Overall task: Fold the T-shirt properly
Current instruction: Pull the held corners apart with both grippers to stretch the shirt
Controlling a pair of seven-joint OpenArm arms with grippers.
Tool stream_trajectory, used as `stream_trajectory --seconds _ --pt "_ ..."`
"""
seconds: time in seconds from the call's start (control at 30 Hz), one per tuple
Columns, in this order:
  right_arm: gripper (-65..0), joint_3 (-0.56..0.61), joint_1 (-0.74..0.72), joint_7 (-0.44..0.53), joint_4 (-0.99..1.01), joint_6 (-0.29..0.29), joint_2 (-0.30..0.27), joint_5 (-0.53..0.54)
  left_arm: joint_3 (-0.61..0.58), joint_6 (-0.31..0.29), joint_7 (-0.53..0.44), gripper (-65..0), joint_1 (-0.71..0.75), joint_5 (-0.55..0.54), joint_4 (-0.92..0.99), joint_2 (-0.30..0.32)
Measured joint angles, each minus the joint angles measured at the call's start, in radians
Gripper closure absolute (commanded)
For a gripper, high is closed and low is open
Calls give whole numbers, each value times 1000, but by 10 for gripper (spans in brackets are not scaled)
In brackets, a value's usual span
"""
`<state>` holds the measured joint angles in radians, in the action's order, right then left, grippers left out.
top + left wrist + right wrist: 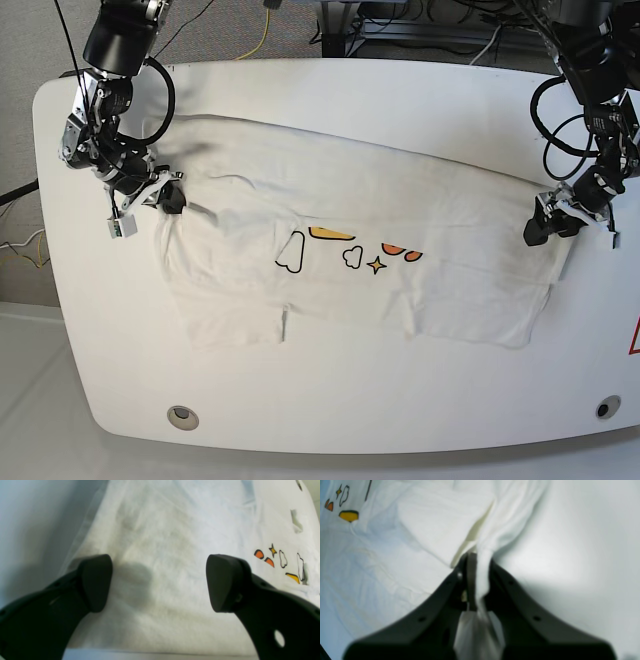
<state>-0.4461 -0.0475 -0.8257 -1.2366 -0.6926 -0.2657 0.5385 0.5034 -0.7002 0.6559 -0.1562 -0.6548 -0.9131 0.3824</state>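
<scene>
Right end effector (172,200): at the left of the base view, clamped on a bunched ridge of cloth at the shirt's edge — its wrist view shows the white fabric pinched between the closed black pads and trailing out behind them.
T-shirt (350,250): a large white soft cotton T-shirt with small black-outlined cloud shapes and orange and yellow star prints, spread wide across the middle of the counter; it is partly folded, with one long band laid over the body and the prints showing near the centre.
Counter (330,400): a hard glossy white tabletop with rounded corners, bare in front of the shirt.
Left end effector (560,215): at the right of the base view, over the shirt's other end; its wrist view shows the two black pads spread wide apart above flat cloth, nothing between them.
Handling: likely light, limp and easily wrinkled — the cloth should drape and sag from whichever point is lifted, and thin layers may slide over the slick counter rather than stay put.
Where to take hold: probably at a corner or hem at the right end, pinching both layers together, so the two holds sit opposite each other and the fold comes over evenly.
</scene>
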Motion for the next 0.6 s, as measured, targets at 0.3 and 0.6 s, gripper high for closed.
stream_trajectory --seconds 0.3,0.6 --pt "0 0 -2 3 2 0 0 0 5 0 -2 -573 -8 -1 6 -8" --pt "0 1 -2 6 3 0 0 0 2 -1 0 -466 -15 -20 32 -8"
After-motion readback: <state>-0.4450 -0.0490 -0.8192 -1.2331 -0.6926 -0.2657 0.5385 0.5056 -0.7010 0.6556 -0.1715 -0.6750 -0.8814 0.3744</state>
